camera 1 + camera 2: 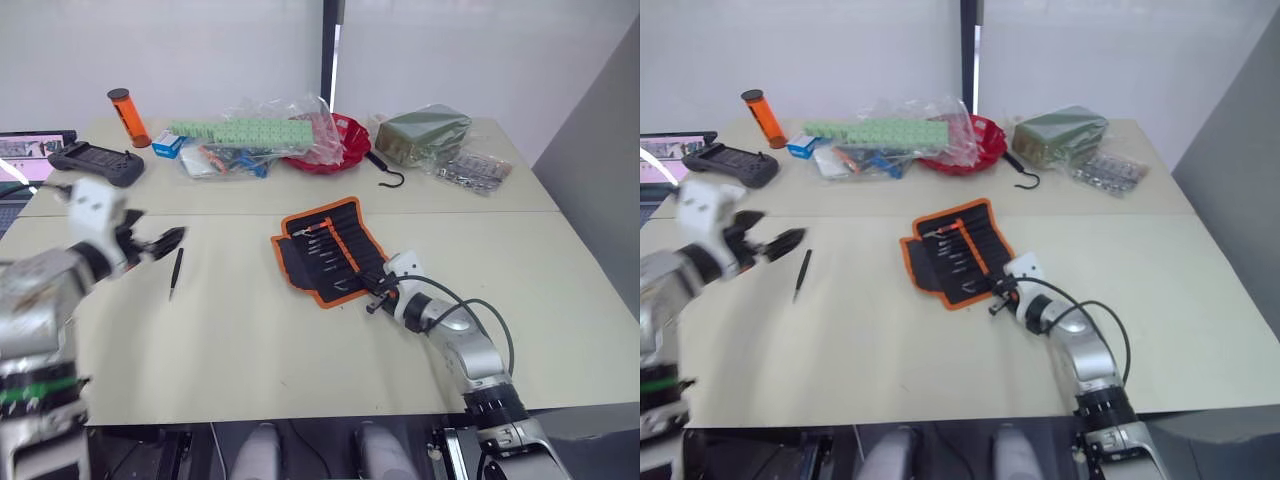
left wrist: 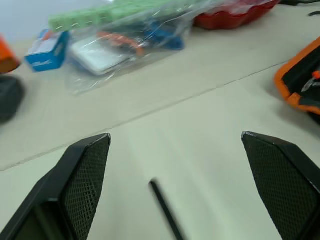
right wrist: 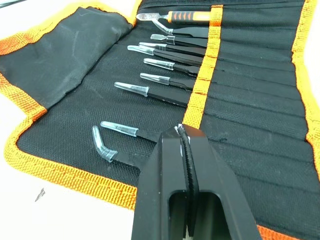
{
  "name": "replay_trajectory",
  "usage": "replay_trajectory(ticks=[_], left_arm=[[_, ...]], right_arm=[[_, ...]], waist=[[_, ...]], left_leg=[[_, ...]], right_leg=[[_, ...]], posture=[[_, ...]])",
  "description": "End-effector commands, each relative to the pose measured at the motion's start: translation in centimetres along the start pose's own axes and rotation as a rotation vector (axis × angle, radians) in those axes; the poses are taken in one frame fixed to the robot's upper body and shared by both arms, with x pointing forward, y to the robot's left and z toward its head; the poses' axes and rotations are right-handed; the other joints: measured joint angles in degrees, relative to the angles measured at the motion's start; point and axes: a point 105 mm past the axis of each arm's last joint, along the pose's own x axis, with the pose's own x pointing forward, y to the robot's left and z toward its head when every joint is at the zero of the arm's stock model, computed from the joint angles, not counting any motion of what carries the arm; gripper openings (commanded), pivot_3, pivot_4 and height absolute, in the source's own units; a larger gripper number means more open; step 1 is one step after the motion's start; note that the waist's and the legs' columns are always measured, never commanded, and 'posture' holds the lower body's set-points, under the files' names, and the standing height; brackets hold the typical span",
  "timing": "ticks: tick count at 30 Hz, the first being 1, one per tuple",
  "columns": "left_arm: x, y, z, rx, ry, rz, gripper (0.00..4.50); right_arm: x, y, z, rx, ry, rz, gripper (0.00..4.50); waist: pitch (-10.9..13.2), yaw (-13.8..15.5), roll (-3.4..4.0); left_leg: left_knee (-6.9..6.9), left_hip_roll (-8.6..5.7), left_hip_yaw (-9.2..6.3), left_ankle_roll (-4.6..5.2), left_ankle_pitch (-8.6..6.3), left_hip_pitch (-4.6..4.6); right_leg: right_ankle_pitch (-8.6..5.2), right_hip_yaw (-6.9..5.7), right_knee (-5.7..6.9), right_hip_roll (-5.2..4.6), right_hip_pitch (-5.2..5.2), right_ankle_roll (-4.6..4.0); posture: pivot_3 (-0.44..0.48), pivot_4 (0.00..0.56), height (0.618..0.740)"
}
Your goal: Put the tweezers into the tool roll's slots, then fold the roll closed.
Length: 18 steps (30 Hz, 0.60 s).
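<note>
My left hand hovers with its fingers spread wide over the table, a loose tweezer lying just at its 5 o'clock. The tool roll lies open mid-table, tweezers in its slots. My right hand, pinched shut and empty, rests at the roll's 5 o'clock edge.

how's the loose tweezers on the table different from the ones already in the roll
The loose tweezers lie bare on the table, in front of the open left gripper; the stowed tweezers sit in the tool roll, tails in its slots. The stowed ones show clear tip caps; whether the loose one has any I cannot tell. All are slim and black.
</note>
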Motion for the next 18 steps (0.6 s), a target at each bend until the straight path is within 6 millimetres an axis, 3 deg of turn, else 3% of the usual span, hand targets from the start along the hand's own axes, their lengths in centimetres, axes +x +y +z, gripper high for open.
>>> replay_trajectory(ticks=[1, 4, 7, 10, 15, 18], left_arm=[[-2.9, 0.8, 0.0, -0.012, -0.08, 0.061, 4.46], [-5.2, 1.1, -1.5, -0.014, -0.085, 0.114, 4.46], [-7.2, 1.3, -5.6, -0.02, 0.023, 0.202, 4.46], [-8.7, 0.7, -7.6, -0.078, 0.025, 0.258, 4.46], [-9.6, 0.2, -9.2, -0.106, 0.053, 0.301, 4.46], [-9.5, 0.3, -8.7, -0.106, 0.033, 0.317, 4.46]], right_arm=[[-0.7, -1.0, -2.5, 0.021, 0.082, -0.05, 0.0], [-0.8, -1.0, -2.7, 0.021, 0.084, -0.05, 0.0], [-0.8, -0.9, -3.0, 0.023, 0.092, -0.046, 0.0], [-1.0, -0.8, -3.1, 0.025, 0.095, -0.046, 0.0], [-1.3, -0.9, -3.4, 0.025, 0.104, -0.047, 0.0], [-1.4, -0.8, -3.6, 0.028, 0.109, -0.042, 0.0]], waist=[[-0.01, 0.3, -0.12], [-0.03, 0.55, -0.19], [-0.04, 0.58, -0.19], [-0.11, 0.53, -0.16], [-0.2, 1.41, -0.34], [-0.21, 1.51, -0.35]], left_leg=[[0.02, 0.01, -0.01, 0.0, 0.0, -0.01], [0.04, 0.04, 0.0, -0.01, 0.0, -0.02], [0.01, 0.06, 0.02, -0.01, 0.0, 0.02], [-0.01, 0.04, 0.08, -0.02, 0.0, 0.01], [0.0, 0.09, 0.03, -0.02, -0.01, -0.02], [0.01, 0.07, 0.06, -0.02, -0.01, -0.03]], right_leg=[[0.0, -0.03, 0.01, 0.0, 0.0, -0.01], [0.02, -0.02, -0.06, 0.0, 0.03, -0.04], [0.01, -0.01, -0.16, 0.0, 0.07, -0.1], [0.01, 0.05, -0.3, -0.04, 0.11, -0.1], [-0.02, -0.03, -0.33, 0.01, 0.09, -0.13], [-0.05, 0.0, -0.41, -0.01, 0.1, -0.11]], posture=[[0.0, 0.15, 0.74], [0.0, 0.15, 0.74], [0.0, 0.15, 0.74], [0.0, 0.15, 0.74], [0.0, 0.15, 0.74], [0.0, 0.15, 0.74]])
